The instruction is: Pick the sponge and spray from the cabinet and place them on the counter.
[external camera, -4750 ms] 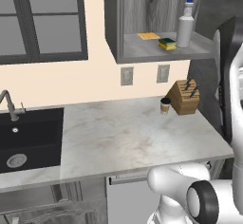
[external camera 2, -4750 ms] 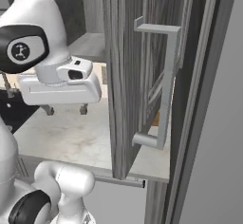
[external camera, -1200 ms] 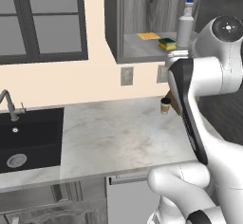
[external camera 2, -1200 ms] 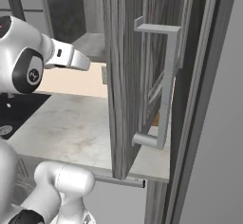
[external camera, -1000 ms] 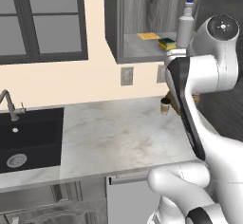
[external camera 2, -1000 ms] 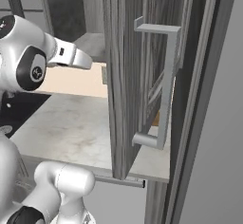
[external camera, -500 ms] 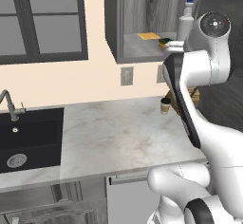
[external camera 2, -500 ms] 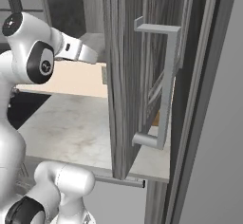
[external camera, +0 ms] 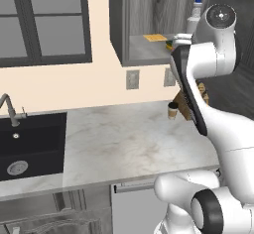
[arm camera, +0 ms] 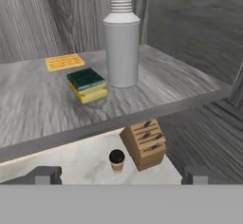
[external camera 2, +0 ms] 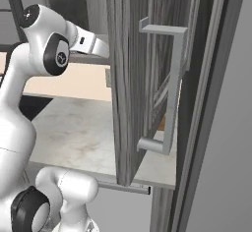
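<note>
In the hand view, the sponge (arm camera: 88, 85), yellow with a dark green top, lies on the grey shelf of the cabinet (arm camera: 42, 109). The spray (arm camera: 122, 47), a pale grey bottle, stands upright just right of it and slightly further back; its nozzle is cut off by the top edge. My gripper (arm camera: 121, 175) is open with nothing between its fingers, and sits in front of the shelf edge, short of both. In the left base view the hand reaches at the open cabinet (external camera: 144, 54) above the counter (external camera: 124, 139), and the spray (external camera: 197, 0) top peeks over the arm.
A thin yellow cloth (arm camera: 65, 61) lies on the shelf left of and behind the sponge. Below the shelf, a knife block (arm camera: 144, 144) and a paper cup (arm camera: 116, 160) stand on the counter. The open cabinet door (external camera 2: 133, 78) hangs close on the right. A black sink (external camera: 30, 144) is at left.
The arm has lifted and pushed the hand up and forward toward the cabinet shelf. The jaws have stayed open. Sponge and spray have not moved.
</note>
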Robot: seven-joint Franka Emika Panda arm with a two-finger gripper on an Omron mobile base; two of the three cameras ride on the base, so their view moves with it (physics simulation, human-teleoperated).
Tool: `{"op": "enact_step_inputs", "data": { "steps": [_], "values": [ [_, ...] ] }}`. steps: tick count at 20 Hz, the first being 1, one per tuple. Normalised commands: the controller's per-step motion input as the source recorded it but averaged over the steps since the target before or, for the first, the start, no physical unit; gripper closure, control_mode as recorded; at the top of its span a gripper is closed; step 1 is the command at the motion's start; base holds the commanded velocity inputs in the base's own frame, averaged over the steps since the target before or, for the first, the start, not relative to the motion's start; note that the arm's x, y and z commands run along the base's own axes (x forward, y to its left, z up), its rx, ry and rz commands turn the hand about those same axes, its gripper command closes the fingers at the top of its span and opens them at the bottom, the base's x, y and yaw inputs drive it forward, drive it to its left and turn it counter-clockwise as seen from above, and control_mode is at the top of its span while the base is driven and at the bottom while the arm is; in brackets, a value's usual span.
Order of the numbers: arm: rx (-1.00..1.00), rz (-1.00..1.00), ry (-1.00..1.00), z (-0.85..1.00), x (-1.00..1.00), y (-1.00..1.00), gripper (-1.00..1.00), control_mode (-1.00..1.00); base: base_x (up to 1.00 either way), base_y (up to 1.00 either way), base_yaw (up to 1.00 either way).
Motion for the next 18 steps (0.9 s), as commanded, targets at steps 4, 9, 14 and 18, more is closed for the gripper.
{"op": "enact_step_inputs", "data": {
  "steps": [4,9,14,18],
  "values": [
    [0.02,0.00,0.00,0.02,0.38,-0.16,-1.00,-1.00,0.00,0.00,0.00],
    [0.02,-0.01,0.00,0.00,0.38,-0.17,-1.00,-1.00,0.00,0.00,0.00],
    [0.01,-0.01,0.00,0.00,0.32,-0.19,-1.00,-1.00,0.00,0.00,0.00],
    [0.00,-0.06,-0.04,0.00,0.21,-0.18,-1.00,-1.00,0.00,0.00,0.00]
  ]
}}
